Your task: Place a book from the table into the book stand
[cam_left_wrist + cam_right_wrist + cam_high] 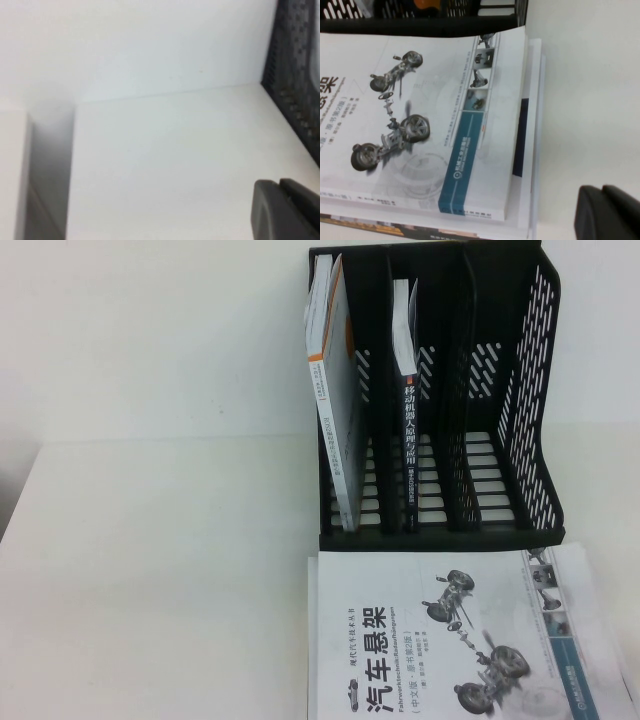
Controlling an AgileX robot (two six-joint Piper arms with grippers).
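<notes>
The dark book (408, 430) with white characters on its spine stands upright in the second slot from the left of the black book stand (520, 420), on the white table (150, 590). Neither gripper shows in the high view. My left gripper (280, 186) is shut and empty, above bare table to the left of the stand (297, 75). My right gripper (602, 192) is shut and empty, above bare table to the right of the book stack, apart from it. The stand's front edge (420, 22) shows in the right wrist view.
A white book with an orange stripe (335, 390) stands in the leftmost slot. The white car-suspension book (450, 640) tops a flat stack in front of the stand; it also shows in the right wrist view (420, 110), with a dark cover edge (395, 231) underneath.
</notes>
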